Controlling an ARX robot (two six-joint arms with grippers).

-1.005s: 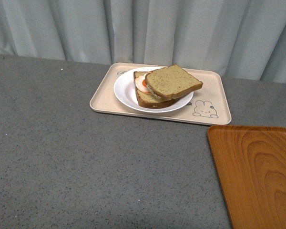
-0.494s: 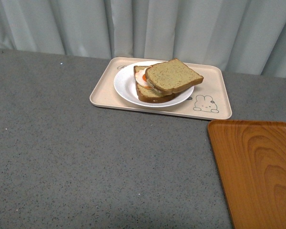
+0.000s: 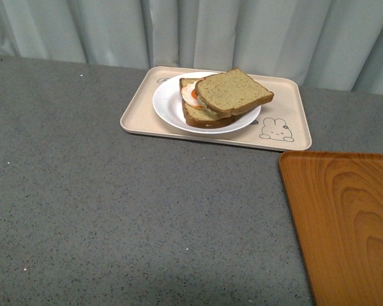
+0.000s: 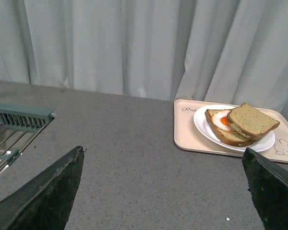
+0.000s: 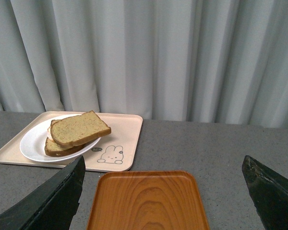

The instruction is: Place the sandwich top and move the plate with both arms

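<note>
Sandwich top (image 3: 233, 93) already on egg slice; plate (image 3: 172, 111) unmoved on beige tray (image 3: 287, 108); left hand (image 4: 163, 191) and right hand (image 5: 163, 191) spread apart, empty.

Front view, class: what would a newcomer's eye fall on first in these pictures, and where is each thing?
First the sandwich: a bread slice lies askew on a thicker slice with a fried egg, on a white plate in a beige rabbit tray at the far side of the grey table, before a curtain. An orange wooden tray lies empty, nearer, on the right. Both wrist views show open grippers well apart from the food.
</note>
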